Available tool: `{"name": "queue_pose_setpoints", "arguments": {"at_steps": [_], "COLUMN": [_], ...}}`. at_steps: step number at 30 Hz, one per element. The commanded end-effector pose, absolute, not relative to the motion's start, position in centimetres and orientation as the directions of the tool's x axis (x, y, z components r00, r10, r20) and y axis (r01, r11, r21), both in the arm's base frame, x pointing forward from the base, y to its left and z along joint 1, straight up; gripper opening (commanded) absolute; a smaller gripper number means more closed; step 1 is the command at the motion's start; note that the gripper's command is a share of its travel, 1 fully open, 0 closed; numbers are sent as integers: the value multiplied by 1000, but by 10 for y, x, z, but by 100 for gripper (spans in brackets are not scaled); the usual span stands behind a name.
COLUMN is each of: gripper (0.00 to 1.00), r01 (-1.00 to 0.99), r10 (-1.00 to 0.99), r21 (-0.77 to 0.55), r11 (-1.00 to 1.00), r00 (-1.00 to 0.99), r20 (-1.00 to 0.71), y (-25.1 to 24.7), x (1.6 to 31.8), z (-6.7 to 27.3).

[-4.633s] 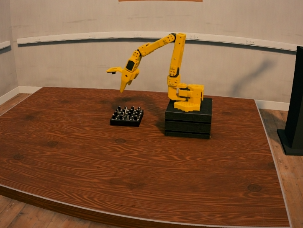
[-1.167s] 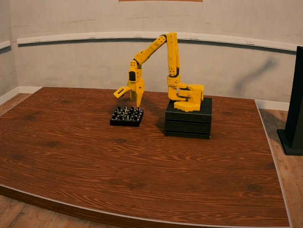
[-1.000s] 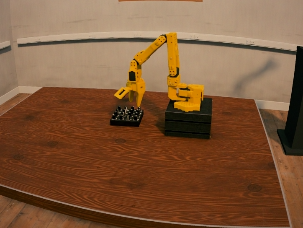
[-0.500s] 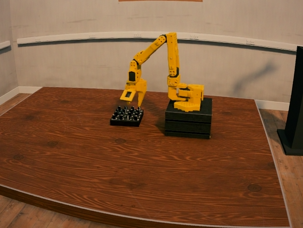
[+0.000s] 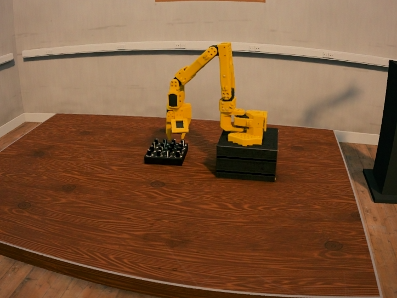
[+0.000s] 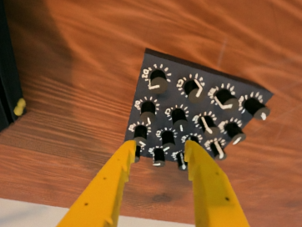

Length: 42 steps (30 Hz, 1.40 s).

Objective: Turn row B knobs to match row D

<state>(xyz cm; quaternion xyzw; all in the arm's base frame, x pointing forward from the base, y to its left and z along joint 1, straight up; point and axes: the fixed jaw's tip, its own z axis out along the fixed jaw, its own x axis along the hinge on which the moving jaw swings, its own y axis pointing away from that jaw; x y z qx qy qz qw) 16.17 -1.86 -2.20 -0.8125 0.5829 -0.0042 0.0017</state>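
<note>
The black knob box [image 5: 165, 159] [image 6: 174, 67] lies on the wooden table just left of the arm's base. It carries several rows of small black knobs with white pointers, set at different marks. My gripper [image 5: 175, 138] [image 6: 160, 146] points down over the box's back edge, a little above the knobs. In the wrist view its two yellow fingers stand apart, either side of two knobs [image 6: 158, 156] [image 6: 181, 160] of the nearest row, and touch nothing. The row letters are too small to read surely.
The arm stands on a black block [image 5: 246, 160] [image 6: 6, 83] right of the box. A tall black stand [image 5: 385, 144] is off the table's right edge. The table ends at a front edge [image 5: 128, 278].
</note>
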Motion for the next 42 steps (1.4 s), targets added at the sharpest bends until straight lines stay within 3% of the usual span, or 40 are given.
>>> {"name": "queue_pose_setpoints", "arguments": {"at_steps": [1, 11, 20, 42], "gripper": [16, 13, 11, 10], "r01": [-889, -721, -616, -500], "r10": [-889, -721, -616, -500], "r21": [2, 2, 1, 1], "r11": [-459, -693, -787, -866], "r00": [459, 693, 787, 866], "r20": [-1, -2, -2, -2], "y": [-17, -18, -18, -18], "x": [162, 164, 164, 165], "z": [-23, -23, -23, -23]}}
